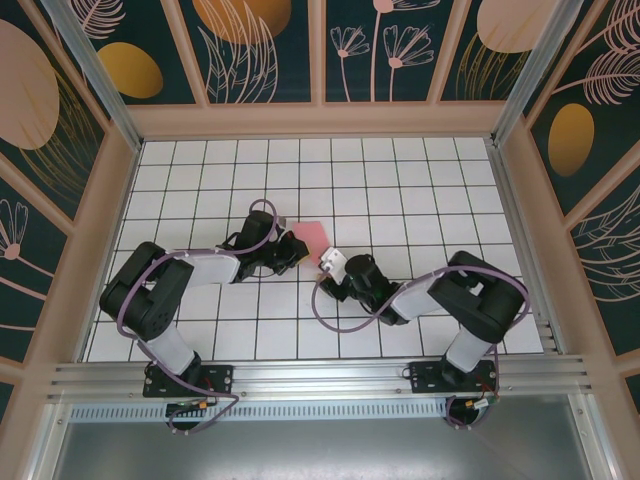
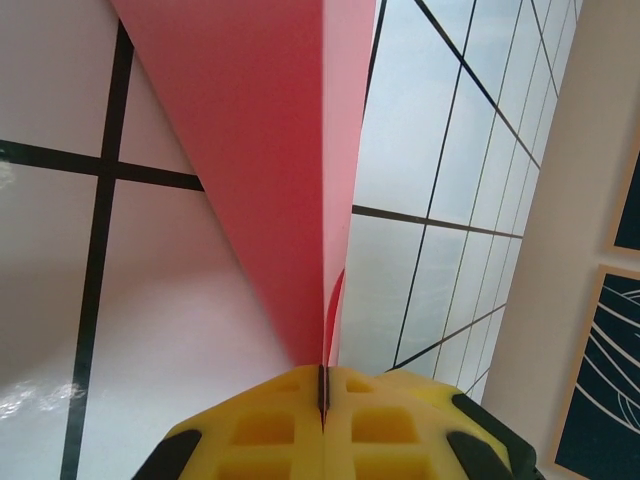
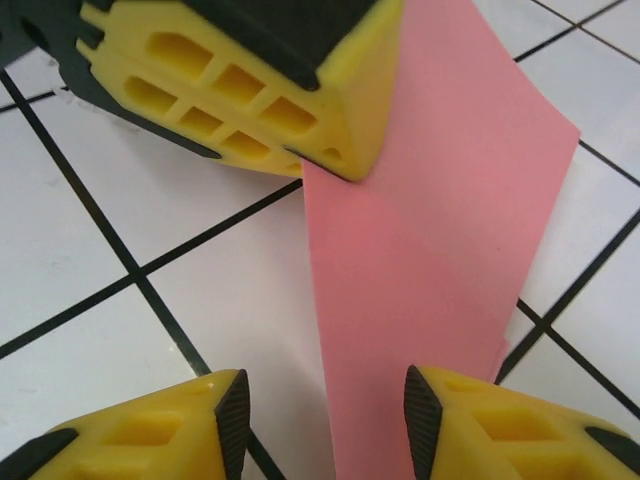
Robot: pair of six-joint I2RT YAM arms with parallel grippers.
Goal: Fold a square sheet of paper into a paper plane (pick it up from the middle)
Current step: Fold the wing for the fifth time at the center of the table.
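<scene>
Here, near the middle of the gridded table [image 1: 400, 180], the left gripper [image 2: 322, 385] is pinched tight on the folded square sheet of paper [image 3: 430, 250], while the right gripper [image 3: 327, 400], just to its right, holds its jaws apart with the sheet's edge between them.

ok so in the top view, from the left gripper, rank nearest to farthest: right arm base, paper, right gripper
1. paper: pinched in the left gripper's jaws, on its far-right side.
2. right gripper: just to the right, at the paper's near edge.
3. right arm base: far off, at the near right.
</scene>
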